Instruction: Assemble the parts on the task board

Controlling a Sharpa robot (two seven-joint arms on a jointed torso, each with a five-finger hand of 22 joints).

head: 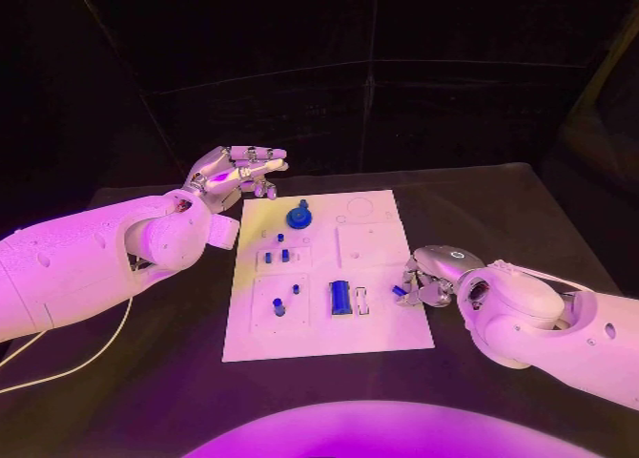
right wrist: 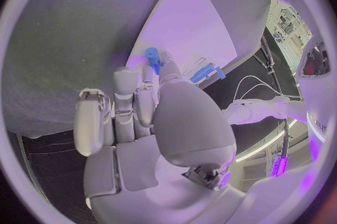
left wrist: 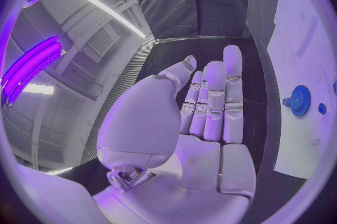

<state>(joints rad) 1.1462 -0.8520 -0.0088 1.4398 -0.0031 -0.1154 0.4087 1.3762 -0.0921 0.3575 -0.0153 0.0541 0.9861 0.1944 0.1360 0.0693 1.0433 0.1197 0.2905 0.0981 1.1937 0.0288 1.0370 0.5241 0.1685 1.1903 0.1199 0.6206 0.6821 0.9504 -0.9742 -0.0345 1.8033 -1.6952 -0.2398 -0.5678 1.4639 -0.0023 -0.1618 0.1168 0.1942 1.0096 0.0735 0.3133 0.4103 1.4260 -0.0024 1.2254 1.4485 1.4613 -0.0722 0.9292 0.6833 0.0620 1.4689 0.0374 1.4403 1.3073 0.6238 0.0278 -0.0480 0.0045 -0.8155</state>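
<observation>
White rectangular task board (head: pixel 381 329) on the black table (head: pixel 512 205), 2 silver hands at its edges.
Left hand (head: pixel 235 172) hovers empty, fingers extended, beside the round blue gear (head: pixel 300 217); right hand (head: pixel 430 281) pinches a small blue peg (right wrist: pixel 153 56) (at the board's right edge).

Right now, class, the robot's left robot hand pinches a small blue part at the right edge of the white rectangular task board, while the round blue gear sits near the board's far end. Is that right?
Not quite: the right robot hand pinches the small blue part, as the right wrist view shows. The left robot hand hovers empty beyond the white rectangular task board. The round blue gear is as stated.
</observation>
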